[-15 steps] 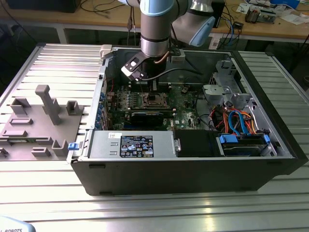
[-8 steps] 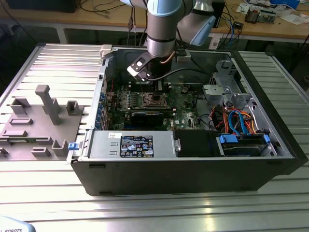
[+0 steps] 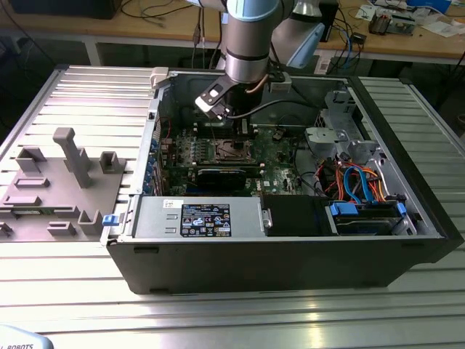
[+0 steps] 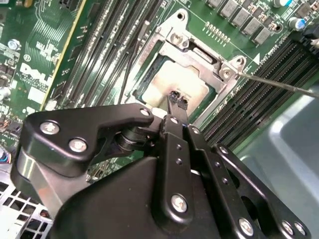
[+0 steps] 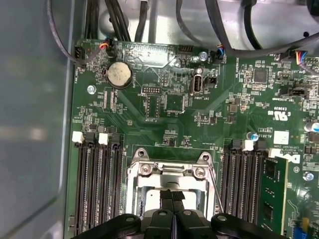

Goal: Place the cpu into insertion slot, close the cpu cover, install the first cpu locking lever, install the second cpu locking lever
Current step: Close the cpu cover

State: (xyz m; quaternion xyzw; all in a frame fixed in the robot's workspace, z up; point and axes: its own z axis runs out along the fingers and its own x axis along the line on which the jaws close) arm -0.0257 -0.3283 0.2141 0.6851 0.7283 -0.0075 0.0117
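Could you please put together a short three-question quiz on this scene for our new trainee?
1. True or false: the cpu lies on the table outside the computer case.
2. The gripper has its fingertips: A) spread wide apart; B) shut together over the cpu; C) clamped on a blue cable.
3. Fill in: the motherboard is ____ in colour.
Key: 1 false; 2 B; 3 green.

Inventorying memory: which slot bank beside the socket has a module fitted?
The bank farther from the coin cell: a green module stands at its outer edge.
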